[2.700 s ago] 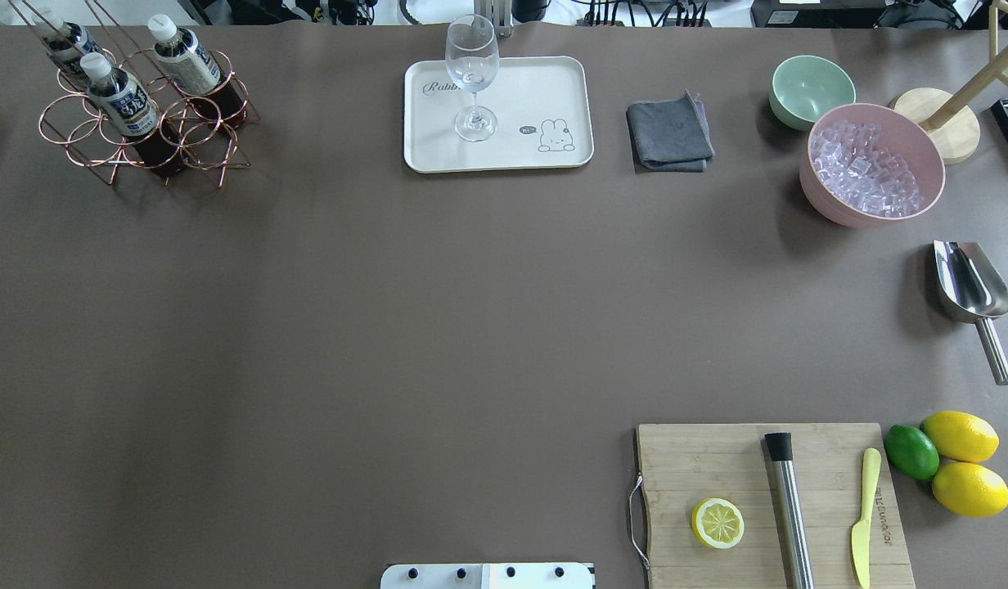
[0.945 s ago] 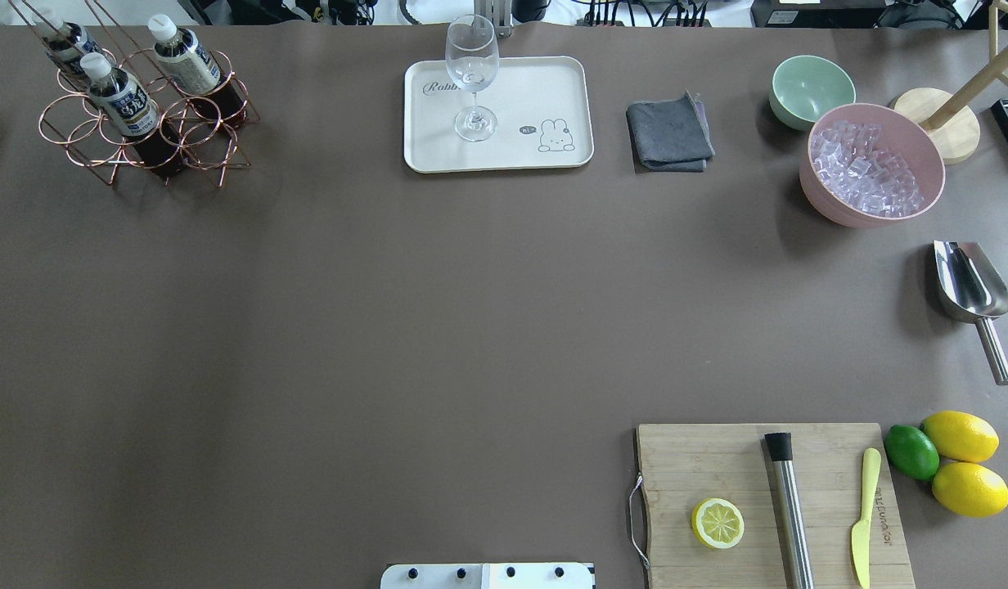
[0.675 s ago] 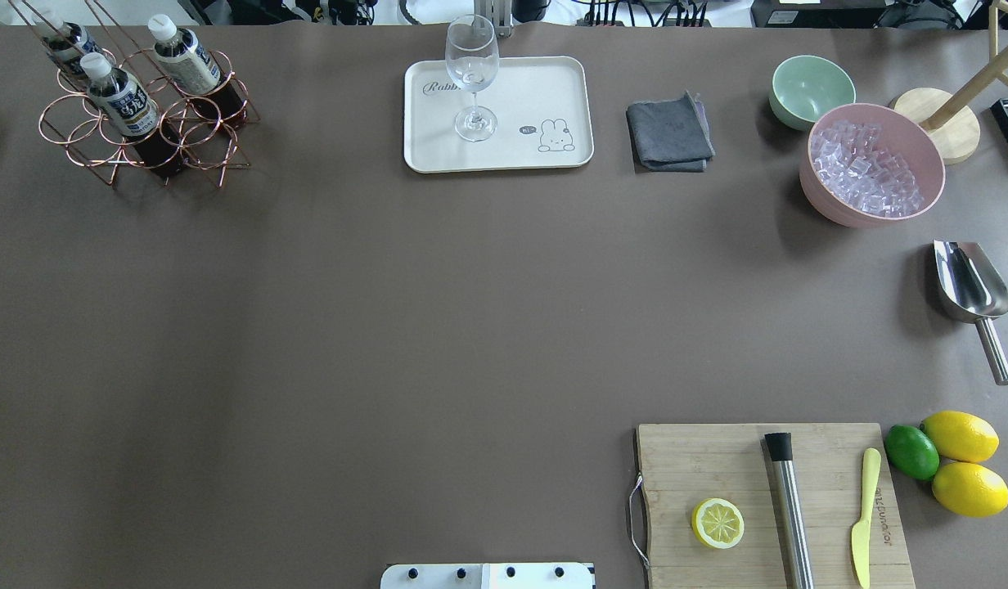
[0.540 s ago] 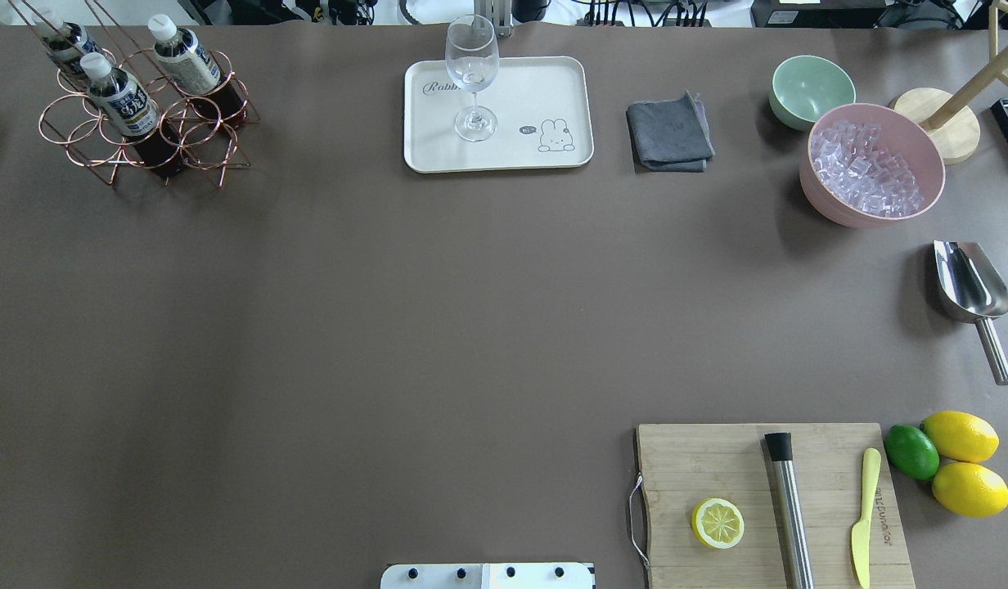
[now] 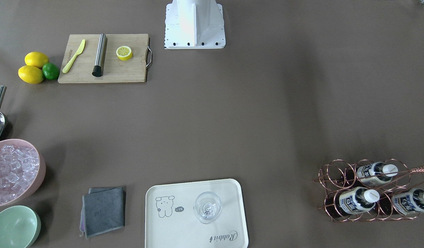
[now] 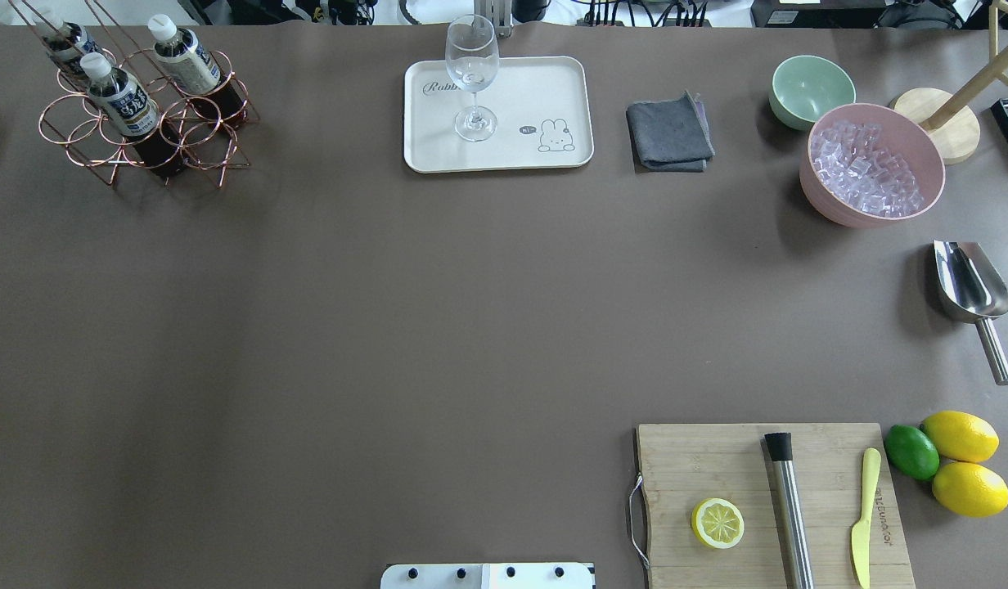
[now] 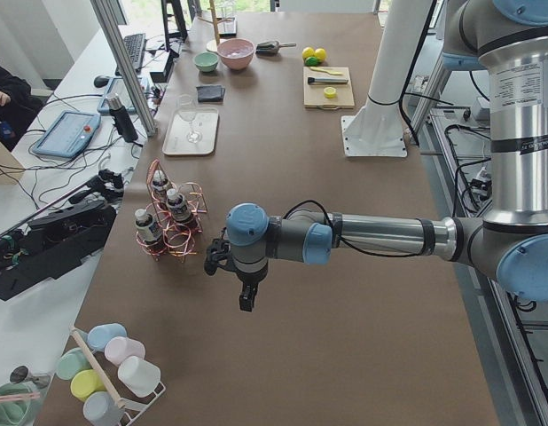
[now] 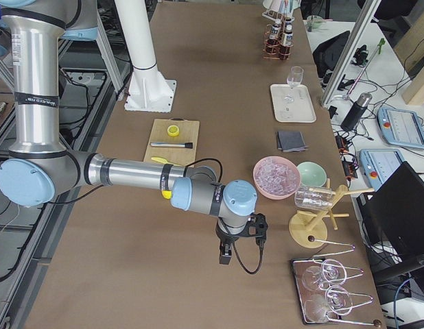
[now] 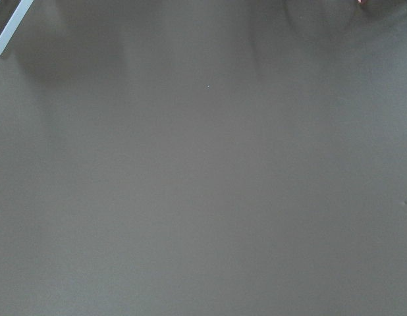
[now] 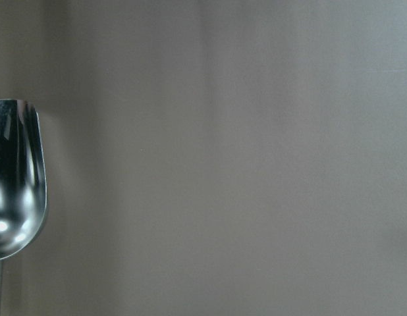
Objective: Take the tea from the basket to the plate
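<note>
Three tea bottles [image 6: 119, 96] with white caps stand upright in a copper wire basket [image 6: 218, 159] at the far left of the overhead view; they also show in the front view [image 5: 356, 201]. The cream plate [image 6: 545, 90] stands at the far middle and bears a wine glass [image 6: 472, 74]. My left gripper [image 7: 245, 302] shows only in the exterior left view, hovering over the table near the basket [image 7: 172, 240]; I cannot tell whether it is open. My right gripper [image 8: 225, 258] shows only in the exterior right view, near the pink bowl; I cannot tell its state either.
A grey cloth [image 6: 669, 132], a green bowl [image 6: 811, 88], a pink bowl of ice [image 6: 872, 164] and a metal scoop [image 6: 970, 290] stand to the right. A cutting board [image 6: 717, 466] holds a lemon half, a muddler and a knife, with lemons and a lime [image 6: 911, 451] beside it.
</note>
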`<action>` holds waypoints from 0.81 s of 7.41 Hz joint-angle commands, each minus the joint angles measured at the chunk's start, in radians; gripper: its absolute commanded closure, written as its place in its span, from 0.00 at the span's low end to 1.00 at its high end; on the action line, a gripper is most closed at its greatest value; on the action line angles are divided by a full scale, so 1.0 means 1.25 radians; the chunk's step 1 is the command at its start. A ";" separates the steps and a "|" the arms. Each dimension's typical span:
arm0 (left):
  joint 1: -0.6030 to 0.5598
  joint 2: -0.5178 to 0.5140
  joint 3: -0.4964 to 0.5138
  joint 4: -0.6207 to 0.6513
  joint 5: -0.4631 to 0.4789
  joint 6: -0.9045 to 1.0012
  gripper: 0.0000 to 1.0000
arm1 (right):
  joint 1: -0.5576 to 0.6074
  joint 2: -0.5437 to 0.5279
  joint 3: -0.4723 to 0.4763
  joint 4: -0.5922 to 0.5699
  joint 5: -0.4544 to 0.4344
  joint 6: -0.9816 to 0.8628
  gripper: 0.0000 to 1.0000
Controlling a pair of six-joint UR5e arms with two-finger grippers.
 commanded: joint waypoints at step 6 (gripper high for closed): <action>0.000 -0.006 -0.002 0.000 0.000 0.000 0.02 | 0.000 0.000 0.000 0.000 0.000 -0.001 0.00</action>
